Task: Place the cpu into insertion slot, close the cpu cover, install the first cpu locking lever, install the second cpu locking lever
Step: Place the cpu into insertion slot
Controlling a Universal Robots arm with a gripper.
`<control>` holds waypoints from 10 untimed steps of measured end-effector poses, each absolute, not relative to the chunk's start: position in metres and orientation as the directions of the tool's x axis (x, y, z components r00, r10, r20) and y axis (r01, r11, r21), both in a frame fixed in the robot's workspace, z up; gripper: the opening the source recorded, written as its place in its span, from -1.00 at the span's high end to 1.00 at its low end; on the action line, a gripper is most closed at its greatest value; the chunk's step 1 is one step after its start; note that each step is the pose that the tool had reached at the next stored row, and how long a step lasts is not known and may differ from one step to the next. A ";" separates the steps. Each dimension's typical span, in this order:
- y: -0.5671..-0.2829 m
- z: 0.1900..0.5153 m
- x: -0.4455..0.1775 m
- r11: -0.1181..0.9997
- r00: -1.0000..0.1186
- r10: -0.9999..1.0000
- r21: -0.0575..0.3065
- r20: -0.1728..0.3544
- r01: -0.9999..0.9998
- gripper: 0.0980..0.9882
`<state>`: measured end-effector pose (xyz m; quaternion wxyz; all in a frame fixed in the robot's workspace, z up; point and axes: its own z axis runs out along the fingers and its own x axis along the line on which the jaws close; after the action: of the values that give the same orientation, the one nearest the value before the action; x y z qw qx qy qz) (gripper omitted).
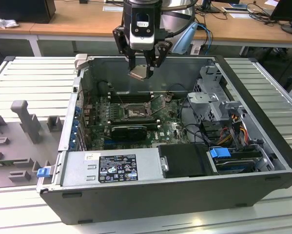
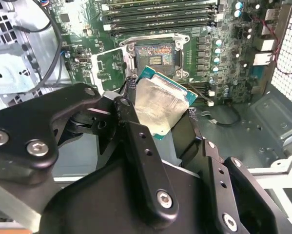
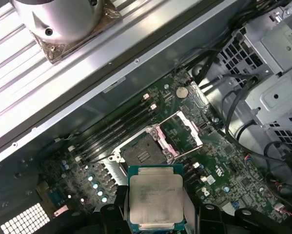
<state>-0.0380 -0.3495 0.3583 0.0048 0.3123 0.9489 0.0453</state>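
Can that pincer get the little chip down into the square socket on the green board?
Probably yes: the pincer holds the cpu, the cpu cover is swung open, the insertion slot lies bare, and nothing seems to stand between them.

The gripper grips the cpu, tilted — well apart from the insertion slot.

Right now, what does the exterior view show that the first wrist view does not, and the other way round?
Exterior view: the open computer case, its power supply, and the tool from outside. First wrist view: a close look at the cpu and at the cpu cover, raised open beside the insertion slot. Both: the tool shut on the cpu, which is not yet in the empty insertion slot.
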 end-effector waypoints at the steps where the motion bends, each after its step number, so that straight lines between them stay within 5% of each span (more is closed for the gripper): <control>1: -0.350 0.358 -0.038 0.796 -0.800 0.599 0.089 0.019 0.598 0.02; 10: -0.350 0.350 -0.038 0.786 -0.790 0.612 0.089 0.019 0.611 0.02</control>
<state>-0.0380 -0.3495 0.3503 0.0052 0.3236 0.9451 0.0451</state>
